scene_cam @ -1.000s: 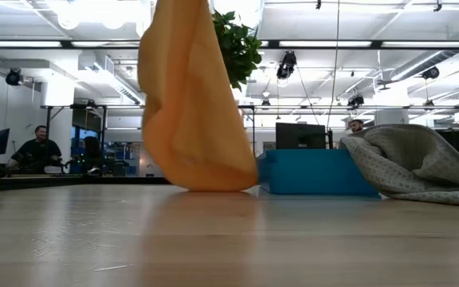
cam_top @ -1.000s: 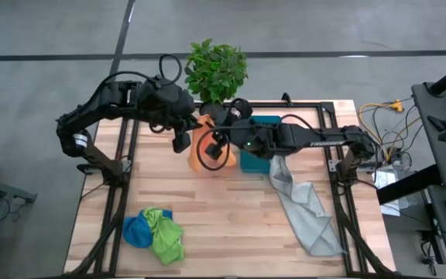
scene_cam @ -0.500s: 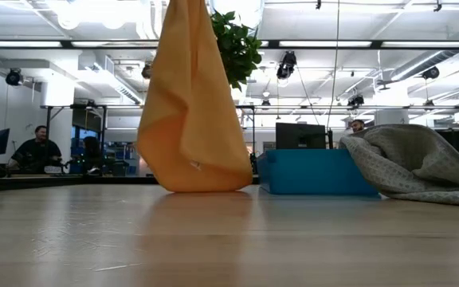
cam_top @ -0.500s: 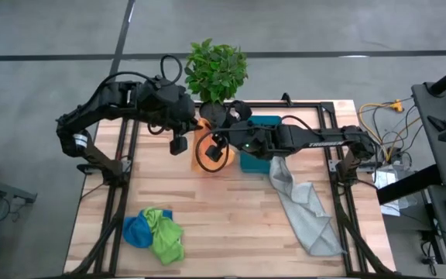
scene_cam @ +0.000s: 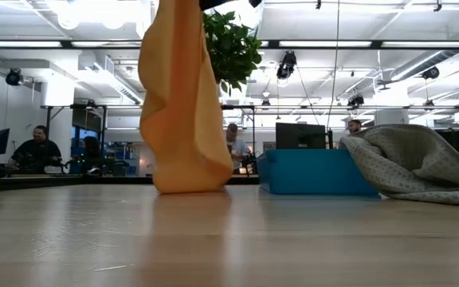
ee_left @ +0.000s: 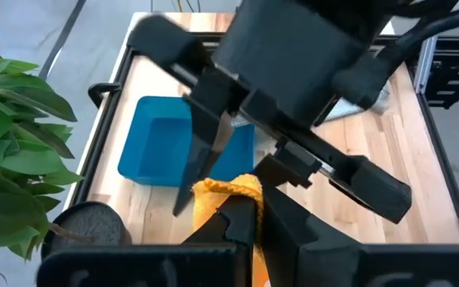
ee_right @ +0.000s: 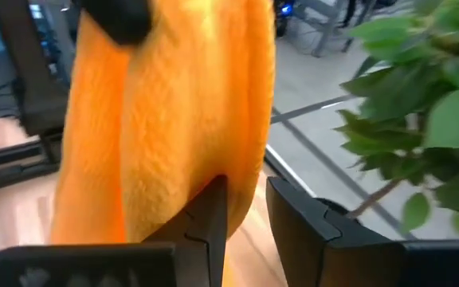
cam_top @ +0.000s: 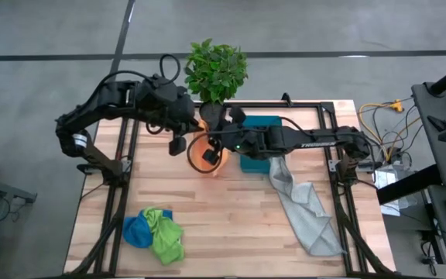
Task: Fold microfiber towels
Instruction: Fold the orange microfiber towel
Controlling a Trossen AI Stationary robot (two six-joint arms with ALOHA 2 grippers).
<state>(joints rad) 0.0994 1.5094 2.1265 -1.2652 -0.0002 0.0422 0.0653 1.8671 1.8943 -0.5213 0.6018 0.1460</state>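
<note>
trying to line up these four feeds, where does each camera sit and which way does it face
High view: above the table, looking straight down; both arms, left gripper and right gripper at the orange towel.
Low view: table height, looking level into the room; orange towel hanging, teal bin.
Left wrist view: past its own shut fingers pinching the towel.
Right wrist view: past its own fingers at the towel.
All four share the orange towel.

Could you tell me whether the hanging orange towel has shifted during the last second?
Yes. In the low view the orange towel has swung left, opening a gap between it and the teal bin.
</note>
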